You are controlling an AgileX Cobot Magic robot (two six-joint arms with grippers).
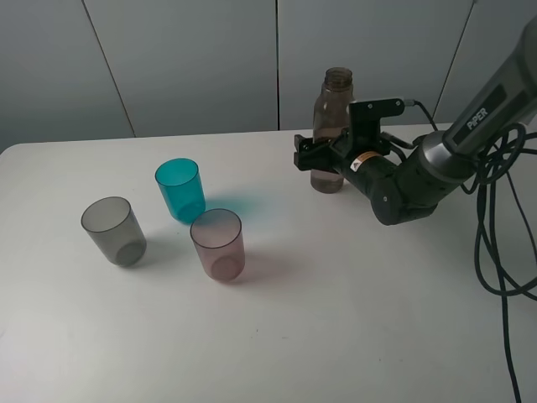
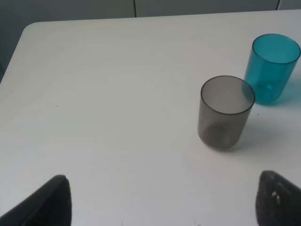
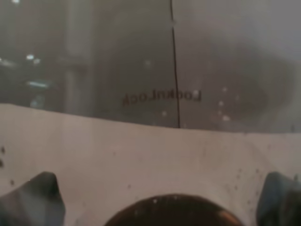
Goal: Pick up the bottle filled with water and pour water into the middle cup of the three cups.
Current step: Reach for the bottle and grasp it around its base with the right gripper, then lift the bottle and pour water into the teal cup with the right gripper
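The smoky brown-grey bottle (image 1: 333,101) stands uncapped and upright on the white table (image 1: 352,319) at the back right. My right gripper (image 1: 324,159) is open, with a jaw on either side of the bottle's lower body. In the right wrist view the bottle (image 3: 141,70) fills the frame between the fingertips (image 3: 33,195). The teal middle cup (image 1: 180,189) stands upright between the smoky grey cup (image 1: 113,231) and the pinkish-mauve cup (image 1: 218,243). My left gripper (image 2: 164,202) is open and empty, short of the grey cup (image 2: 225,113) and the teal cup (image 2: 273,68).
Black cables (image 1: 495,252) hang along the table's right side beside the right arm (image 1: 445,151). A grey panelled wall (image 1: 193,59) runs behind the table. The left arm is out of the exterior high view.
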